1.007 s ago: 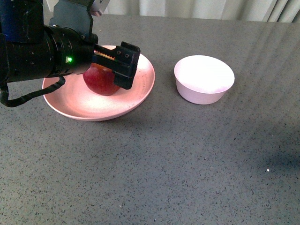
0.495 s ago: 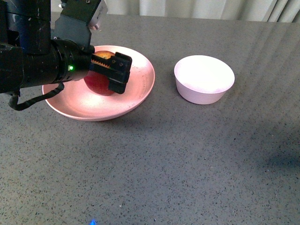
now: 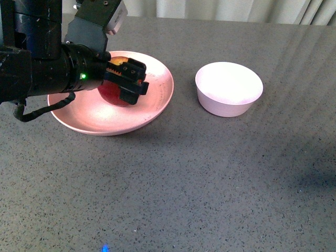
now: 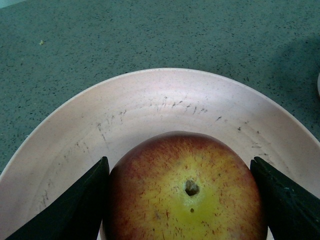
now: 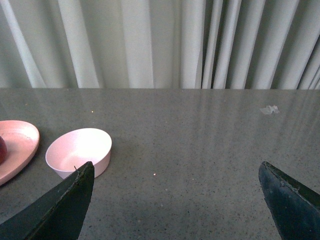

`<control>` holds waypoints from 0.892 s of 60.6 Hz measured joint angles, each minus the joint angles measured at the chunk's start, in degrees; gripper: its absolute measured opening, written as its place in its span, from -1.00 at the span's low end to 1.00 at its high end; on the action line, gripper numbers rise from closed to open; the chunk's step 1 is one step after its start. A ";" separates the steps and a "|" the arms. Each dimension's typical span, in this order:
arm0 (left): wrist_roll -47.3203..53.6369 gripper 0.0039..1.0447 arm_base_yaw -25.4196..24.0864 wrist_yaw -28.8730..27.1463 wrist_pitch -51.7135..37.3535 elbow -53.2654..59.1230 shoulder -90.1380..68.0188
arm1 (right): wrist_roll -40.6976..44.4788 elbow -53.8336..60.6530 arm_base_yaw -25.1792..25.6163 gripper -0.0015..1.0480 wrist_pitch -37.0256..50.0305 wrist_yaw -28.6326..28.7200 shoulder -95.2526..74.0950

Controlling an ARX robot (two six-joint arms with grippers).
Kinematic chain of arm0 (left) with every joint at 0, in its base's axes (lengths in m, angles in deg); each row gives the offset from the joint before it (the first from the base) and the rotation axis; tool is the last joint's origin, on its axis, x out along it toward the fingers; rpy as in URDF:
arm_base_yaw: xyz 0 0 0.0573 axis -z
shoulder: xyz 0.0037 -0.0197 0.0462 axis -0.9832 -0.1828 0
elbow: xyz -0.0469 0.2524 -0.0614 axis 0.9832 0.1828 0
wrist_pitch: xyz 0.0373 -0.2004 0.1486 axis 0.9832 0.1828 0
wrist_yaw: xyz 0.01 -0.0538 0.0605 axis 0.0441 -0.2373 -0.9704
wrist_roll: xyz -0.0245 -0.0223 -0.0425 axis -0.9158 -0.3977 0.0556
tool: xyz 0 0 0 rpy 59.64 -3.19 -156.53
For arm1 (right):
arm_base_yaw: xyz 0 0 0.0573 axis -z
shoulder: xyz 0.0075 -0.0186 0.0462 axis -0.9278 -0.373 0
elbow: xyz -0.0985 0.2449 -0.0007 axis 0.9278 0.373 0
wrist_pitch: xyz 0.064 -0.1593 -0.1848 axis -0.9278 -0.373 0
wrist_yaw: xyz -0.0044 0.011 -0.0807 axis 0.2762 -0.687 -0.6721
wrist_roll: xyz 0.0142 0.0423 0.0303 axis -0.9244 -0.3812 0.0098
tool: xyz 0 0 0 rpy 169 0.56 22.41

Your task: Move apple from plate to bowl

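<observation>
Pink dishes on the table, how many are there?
2: the plate beneath the left gripper, holding the apple, and the empty bowl to its right. None appears hidden.

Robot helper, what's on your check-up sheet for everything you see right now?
Surface: grey speckled table, looks dry.
Job's things: apple on the plate, stem dimple up; bowl empty, standing apart from the plate.
Clutter: one small pale scrap far back on the table.
Grippers: left gripper has jaws against both sides of the apple; right gripper open, holding nothing.
Cables: black cable hangs under the left arm, over the plate.
Surroundings: pale curtain behind the table.
</observation>
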 joint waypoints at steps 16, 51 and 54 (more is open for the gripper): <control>-1.64 0.43 4.26 1.92 3.58 -4.20 1.79 | 0.00 0.00 0.00 0.83 0.00 0.00 0.00; -3.45 0.42 13.64 4.02 5.60 -6.86 5.57 | 0.00 0.00 0.00 0.83 0.00 0.00 0.00; -3.45 0.42 14.40 3.82 5.70 -7.63 5.35 | 0.00 0.00 0.00 0.83 0.00 0.00 0.00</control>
